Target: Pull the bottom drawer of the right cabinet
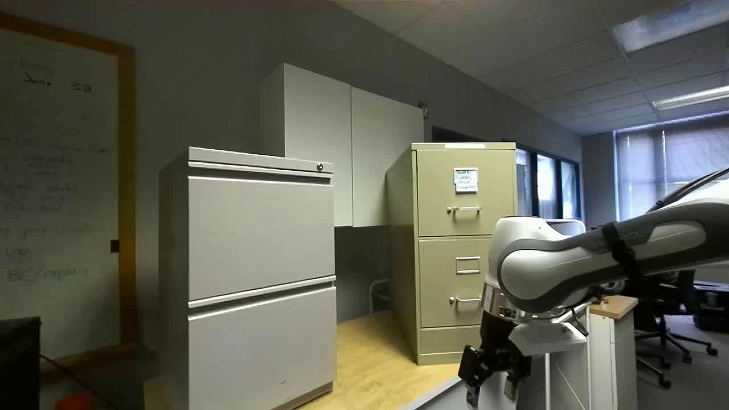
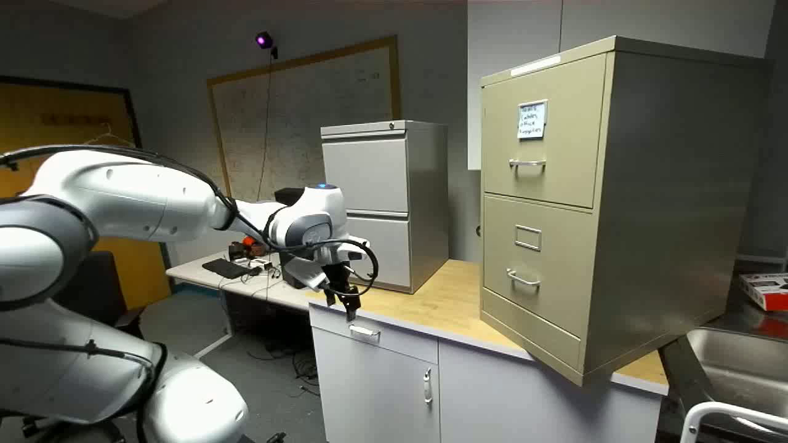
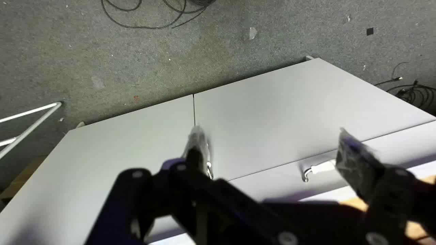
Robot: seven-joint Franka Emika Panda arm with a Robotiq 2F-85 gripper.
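Observation:
The right cabinet, beige metal with two handled drawers, stands on the wooden counter in both exterior views [image 1: 401,250] [image 2: 671,203]. Its bottom drawer [image 1: 439,279] [image 2: 557,271] is flush with the front and has a small metal handle [image 2: 523,279]. Part of this drawer is behind the arm in an exterior view. My gripper [image 1: 491,393] [image 2: 341,309] points down, open and empty, apart from the beige cabinet and lower than its drawer handle, near the counter's front edge. In the wrist view the fingers [image 3: 269,130] are wide apart. The beige cabinet is out of that view.
A pale grey cabinet [image 1: 259,239] [image 2: 366,175] stands on the wooden counter [image 1: 370,353] [image 2: 455,301]. The grey base cabinet [image 2: 375,381] has a drawer handle [image 2: 364,331] [image 3: 320,168] close below the gripper. A sink [image 2: 739,357] and a white rail [image 2: 732,411] are beside the counter.

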